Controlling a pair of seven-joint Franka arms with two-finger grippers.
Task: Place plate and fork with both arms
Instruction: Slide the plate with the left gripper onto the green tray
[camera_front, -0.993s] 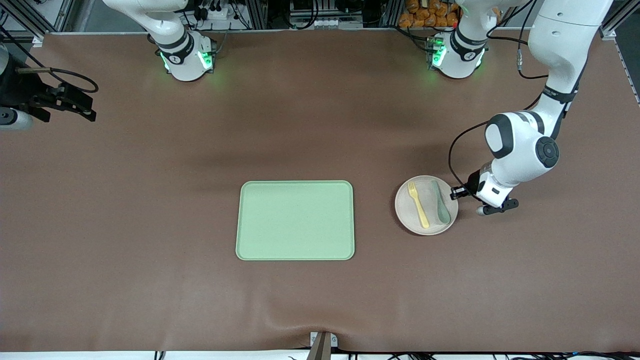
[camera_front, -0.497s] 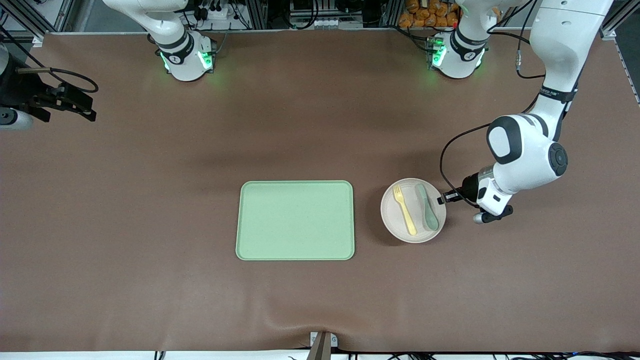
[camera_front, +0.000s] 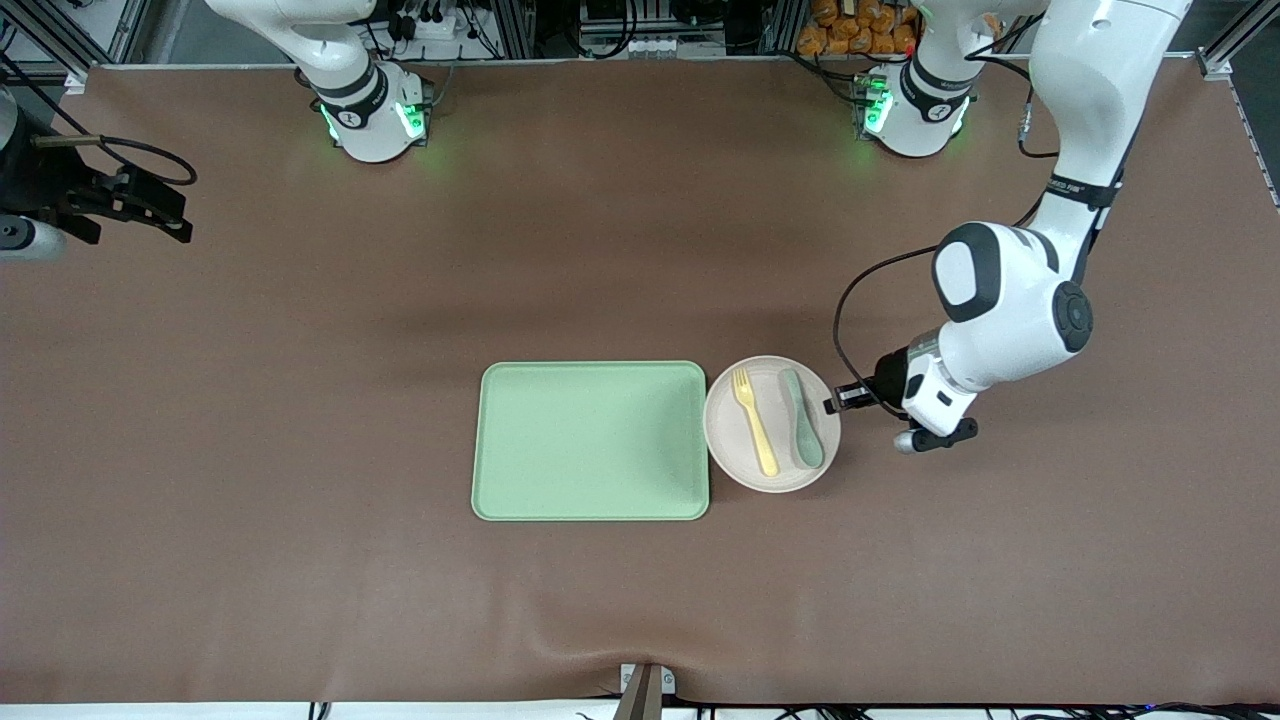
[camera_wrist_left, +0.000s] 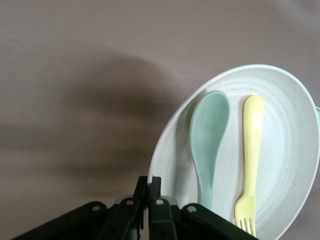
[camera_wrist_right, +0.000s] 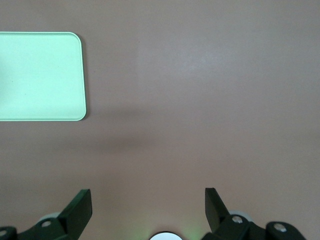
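Note:
The pale round plate (camera_front: 770, 470) hangs well above the table, and its rim reaches the edge of the light-green tray (camera_front: 590, 440). On it lie the yellow fork (camera_front: 755, 422) and a teal spoon (camera_front: 803, 420), side by side. My left gripper (camera_front: 836, 400) is shut on the plate's rim at the side toward the left arm's end. The left wrist view shows the left gripper (camera_wrist_left: 155, 182) pinching the plate (camera_wrist_left: 285, 165), with the fork (camera_wrist_left: 250, 160) and spoon (camera_wrist_left: 207, 140) on it. My right gripper (camera_front: 172, 215) waits open at the right arm's end of the table; its open fingers (camera_wrist_right: 80, 207) hold nothing.
The tray (camera_wrist_right: 40, 75) lies flat mid-table with nothing on it. Both arm bases (camera_front: 375, 115) stand along the table's edge farthest from the front camera. A small bracket (camera_front: 645, 685) sits at the table's nearest edge.
My left gripper has carried the plate, with fork and spoon on it, toward the right arm's end until its rim reaches the tray. The right arm has not moved.

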